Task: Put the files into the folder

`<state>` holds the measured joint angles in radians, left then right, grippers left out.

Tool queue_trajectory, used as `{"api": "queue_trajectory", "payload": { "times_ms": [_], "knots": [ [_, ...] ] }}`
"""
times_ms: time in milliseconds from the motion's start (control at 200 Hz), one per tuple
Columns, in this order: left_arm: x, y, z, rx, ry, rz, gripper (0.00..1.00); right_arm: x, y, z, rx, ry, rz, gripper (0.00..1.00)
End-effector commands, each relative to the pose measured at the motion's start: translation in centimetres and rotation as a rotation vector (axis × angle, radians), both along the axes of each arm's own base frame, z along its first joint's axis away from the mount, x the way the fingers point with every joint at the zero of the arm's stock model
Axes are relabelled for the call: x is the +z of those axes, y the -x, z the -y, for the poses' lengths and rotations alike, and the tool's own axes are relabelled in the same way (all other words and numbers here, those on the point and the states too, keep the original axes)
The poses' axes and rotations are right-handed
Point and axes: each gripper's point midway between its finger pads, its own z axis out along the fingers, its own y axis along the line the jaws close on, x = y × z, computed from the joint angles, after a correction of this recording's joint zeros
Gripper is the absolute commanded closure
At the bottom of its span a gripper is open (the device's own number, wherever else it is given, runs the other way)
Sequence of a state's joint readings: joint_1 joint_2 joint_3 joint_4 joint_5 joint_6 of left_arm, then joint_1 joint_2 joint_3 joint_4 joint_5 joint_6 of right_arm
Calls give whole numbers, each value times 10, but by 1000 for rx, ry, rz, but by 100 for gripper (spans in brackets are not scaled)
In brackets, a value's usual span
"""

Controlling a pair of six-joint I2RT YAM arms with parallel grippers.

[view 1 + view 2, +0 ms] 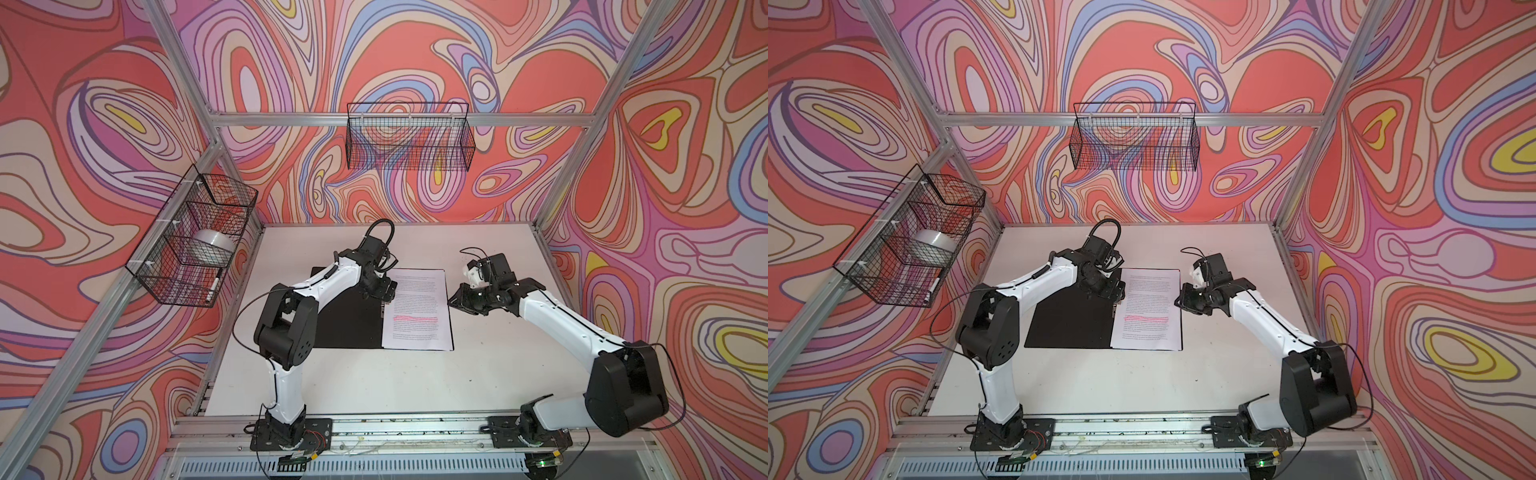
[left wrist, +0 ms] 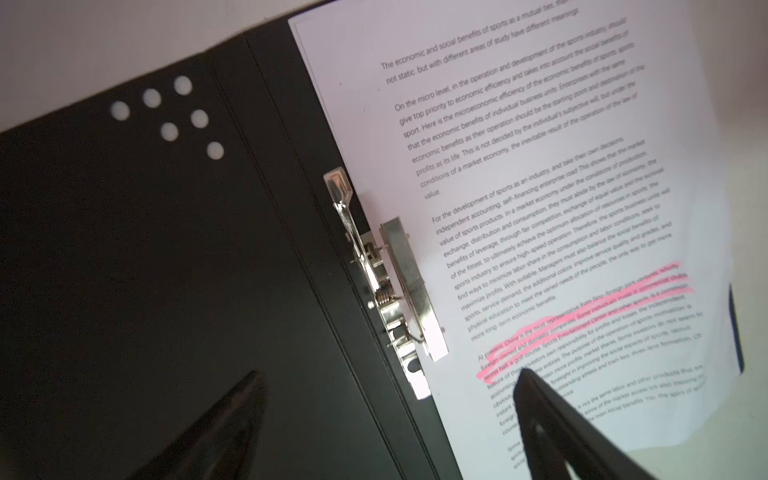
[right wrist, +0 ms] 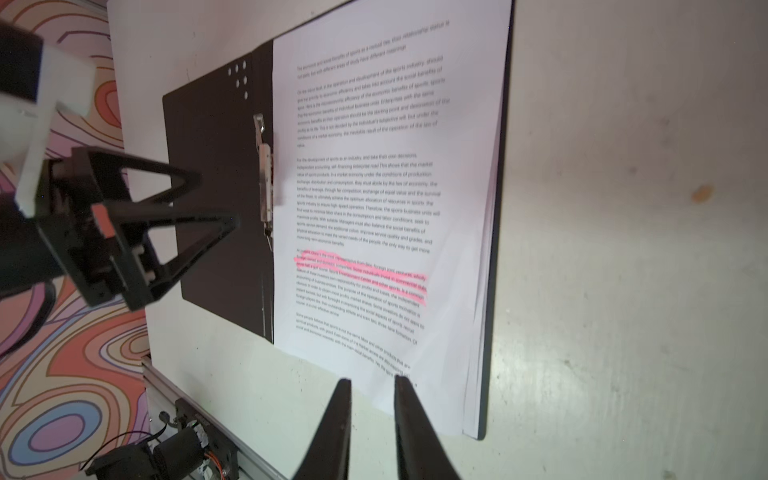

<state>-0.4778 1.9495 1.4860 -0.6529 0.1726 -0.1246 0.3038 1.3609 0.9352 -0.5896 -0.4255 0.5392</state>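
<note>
The folder (image 1: 345, 324) lies open on the white table with its black inside up, seen in both top views (image 1: 1071, 320). The files (image 1: 417, 307), white printed sheets with a pink highlighted band, lie flat on its right half. A metal spine clip (image 2: 409, 286) sits at the files' inner edge. My left gripper (image 2: 388, 374) hovers over the spine beside the clip, jaws wide open and empty; one finger is over the black cover, the other over the files (image 2: 540, 166). My right gripper (image 3: 372, 379) hangs just off the folder's right edge (image 1: 455, 299), fingers a narrow gap apart, holding nothing.
A wire basket (image 1: 195, 241) on the left wall holds a white bowl and a marker. Another wire basket (image 1: 409, 137) hangs on the back wall. Aluminium frame posts stand at the table corners, and a rail (image 1: 374, 428) with the arm bases runs along the front.
</note>
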Motion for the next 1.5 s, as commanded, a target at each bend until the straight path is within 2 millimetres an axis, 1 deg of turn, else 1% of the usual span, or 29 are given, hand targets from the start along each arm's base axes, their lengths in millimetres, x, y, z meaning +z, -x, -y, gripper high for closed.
{"api": "queue_trajectory", "payload": {
  "times_ms": [0,65,135,285,551,756,962,1152,1312,1492],
  "knots": [
    [9,-16,16,-8,97,65,7,10,23,1,-32,-62,-10,80],
    [7,-23,17,-22,108,88,6,13,32,5,-57,-72,-4,80],
    [4,-27,17,-17,139,77,6,15,39,9,-77,-72,-2,80],
    [-3,-38,15,35,225,30,6,19,43,13,-95,-66,2,80],
    [-1,-48,13,48,312,12,7,24,32,10,-109,-78,15,81],
    [-4,-55,8,76,375,-44,8,14,29,7,-109,-81,-8,81],
    [-8,-58,4,77,397,-69,10,10,25,6,-106,-76,-16,82],
    [-7,-62,3,85,416,-84,10,10,23,6,-104,-72,-14,82],
    [-7,-68,-1,104,430,-93,11,5,22,5,-95,-64,-25,82],
    [-12,-63,7,94,484,-154,13,3,18,3,-88,-62,-31,82]
  ]
}}
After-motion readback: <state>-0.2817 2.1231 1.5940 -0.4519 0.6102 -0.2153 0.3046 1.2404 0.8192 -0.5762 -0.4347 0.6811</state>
